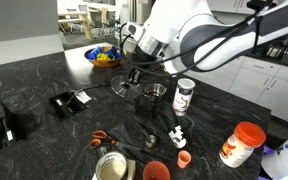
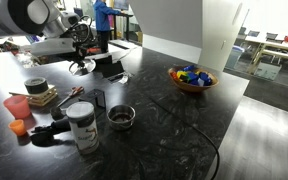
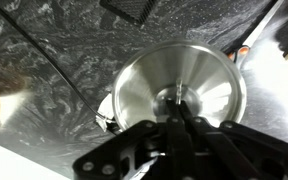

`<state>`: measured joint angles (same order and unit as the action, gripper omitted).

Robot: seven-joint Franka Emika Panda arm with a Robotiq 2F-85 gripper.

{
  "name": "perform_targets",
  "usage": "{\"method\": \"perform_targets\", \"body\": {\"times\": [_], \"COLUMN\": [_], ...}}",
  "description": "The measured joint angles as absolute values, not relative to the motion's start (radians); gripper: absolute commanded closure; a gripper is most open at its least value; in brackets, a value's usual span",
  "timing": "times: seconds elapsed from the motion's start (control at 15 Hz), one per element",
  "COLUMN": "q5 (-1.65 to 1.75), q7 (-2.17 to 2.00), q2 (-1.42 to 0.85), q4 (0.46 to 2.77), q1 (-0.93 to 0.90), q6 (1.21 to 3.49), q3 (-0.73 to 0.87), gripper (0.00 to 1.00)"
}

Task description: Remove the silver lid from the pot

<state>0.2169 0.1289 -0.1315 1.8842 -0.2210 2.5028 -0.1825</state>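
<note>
My gripper is clenched on the centre knob of the silver lid, so the disc hangs beneath it. The lid is off the pot, which stands open just beside. I hold it well above the counter, ready, I judge, for setting down.

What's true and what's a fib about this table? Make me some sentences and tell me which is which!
1. The gripper holds the lid by its knob. True.
2. The lid sits on the pot. False: the pot is open, and the lid is held away from it.
3. The bowl has colourful things in it. True.
4. The scissors have blue handles. False: they are orange.
</note>
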Motion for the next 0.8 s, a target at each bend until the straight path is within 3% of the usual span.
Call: {"method": "perform_targets", "body": {"times": [0.8], "q5": [0.224], "q7": [0.326], "q2": [-0.315], "q4": [1.85], "q1": [-0.237], "q6": [2.557], "q3": [-0.221], "gripper": [0.99]}}
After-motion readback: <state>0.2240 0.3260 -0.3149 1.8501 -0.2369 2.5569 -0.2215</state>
